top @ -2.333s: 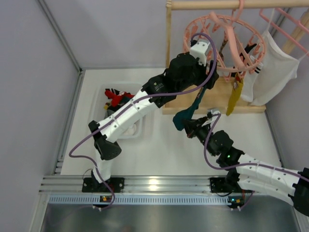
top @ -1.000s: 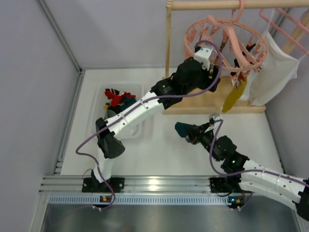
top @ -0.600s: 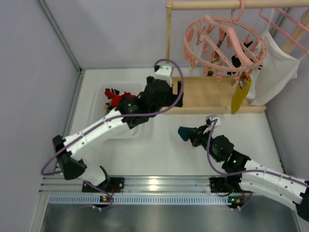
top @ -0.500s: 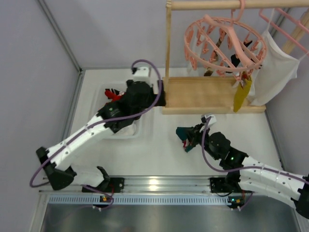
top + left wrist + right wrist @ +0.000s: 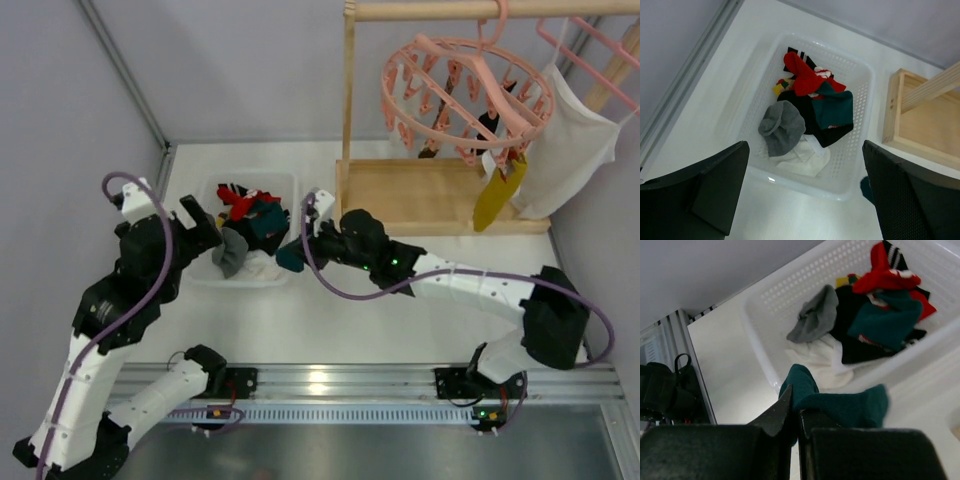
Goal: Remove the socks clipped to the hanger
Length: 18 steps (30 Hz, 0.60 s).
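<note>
the teal sock (image 5: 291, 258) has been carried to the basket (image 5: 250, 283), pinched by the right gripper (image 5: 305, 240) for dropping; the left gripper (image 5: 205, 228) is spread wide.

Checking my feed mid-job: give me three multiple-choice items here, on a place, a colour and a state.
1. Where is the teal sock in the right pincer? A on a shelf; B just outside the basket; C on the floor.
2. The long sock clipped to the hanger is: A red; B grey; C mustard.
3. The left pincer is: A open; B shut on a sock; C shut empty.
Key: B, it dangles against the outer wall; C, its fabric is mustard yellow; A, its fingers stand wide apart.
</note>
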Tool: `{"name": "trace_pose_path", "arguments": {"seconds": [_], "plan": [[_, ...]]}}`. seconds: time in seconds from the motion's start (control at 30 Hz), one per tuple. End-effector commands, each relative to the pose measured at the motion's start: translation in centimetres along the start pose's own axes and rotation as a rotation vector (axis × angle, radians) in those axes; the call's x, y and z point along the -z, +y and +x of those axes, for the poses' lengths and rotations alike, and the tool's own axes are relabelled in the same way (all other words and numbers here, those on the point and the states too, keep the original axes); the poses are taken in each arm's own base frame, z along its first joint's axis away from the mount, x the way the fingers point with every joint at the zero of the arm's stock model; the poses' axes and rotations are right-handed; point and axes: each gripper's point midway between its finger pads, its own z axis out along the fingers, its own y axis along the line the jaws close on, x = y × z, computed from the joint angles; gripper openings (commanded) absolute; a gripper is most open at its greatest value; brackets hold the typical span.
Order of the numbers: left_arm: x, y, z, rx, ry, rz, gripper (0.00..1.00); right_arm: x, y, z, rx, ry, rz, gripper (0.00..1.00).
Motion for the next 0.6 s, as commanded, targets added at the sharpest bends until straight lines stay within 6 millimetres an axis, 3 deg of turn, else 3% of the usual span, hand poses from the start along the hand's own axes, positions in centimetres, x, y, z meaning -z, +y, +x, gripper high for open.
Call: {"name": "trace_pose_path", "arguments": {"seconds": [0.0,0.13,0.27,0.4,0.5,0.57], "plan": [[2.9,2.6,-2.1,0.009,-0.072,-0.020,0.98,-3.1,3.4,-2.8,0.084,0.000,-0.162,0.00],[5.1,4.8,-2.8,0.056,-0.150,-0.006,0.98,-8.2,4.5,-4.2,0.099,0.014,-0.225,0.01],[6.0,6.0,-2.8,0.072,-0.186,-0.006,0.98,-12.4,4.5,-4.2,0.124,0.062,-0.241,0.05],[5.9,6.7,-2.1,0.033,-0.185,-0.025,0.98,-15.8,3.7,-2.4,0.108,0.137,-0.225,0.09],[5.5,6.9,-1.5,0.017,-0.175,-0.039,0.98,-16.2,3.8,-3.4,0.095,0.111,-0.211,0.72],[5.1,6.8,-1.0,0.014,-0.161,-0.043,0.98,-15.7,3.5,-4.0,0.095,0.101,-0.193,0.80]]}}
